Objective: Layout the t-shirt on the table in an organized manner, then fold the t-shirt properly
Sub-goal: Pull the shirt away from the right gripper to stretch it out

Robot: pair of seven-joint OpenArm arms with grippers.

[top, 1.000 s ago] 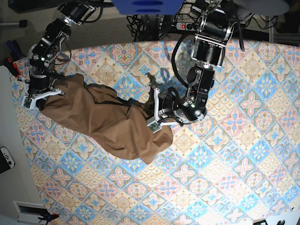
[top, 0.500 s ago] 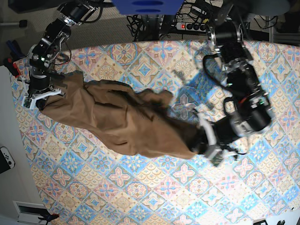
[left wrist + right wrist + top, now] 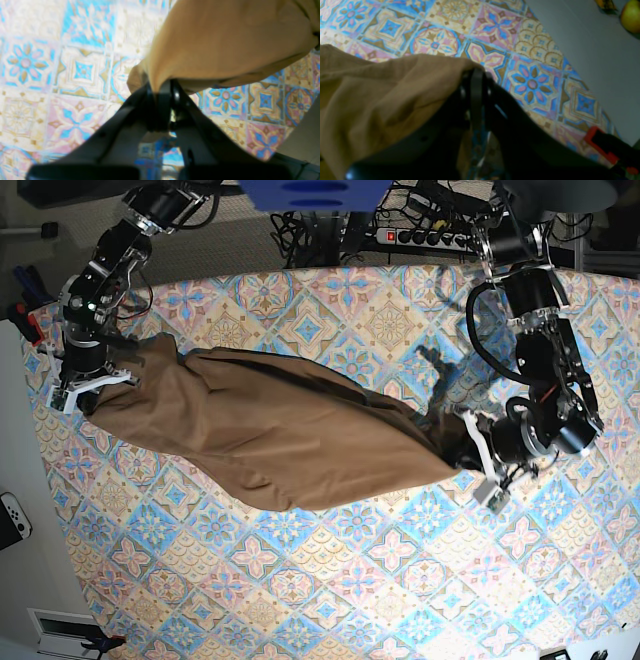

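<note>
The t-shirt [image 3: 270, 435] hangs stretched between the left gripper [image 3: 478, 452] and right gripper [image 3: 92, 385], both clamped on cloth; layout step: next, let go with the left gripper and grip the shirt again.

Two black jointed arms with looping cables and white-edged claws.

T-shirt [image 3: 270, 435] is held stretched above the table [image 3: 400, 580], running from the base view's left edge toward its right-centre. Right end effector [image 3: 80, 385] at the shirt's left end; left end effector [image 3: 480, 460] at its right end. Both pinch cloth.
</note>
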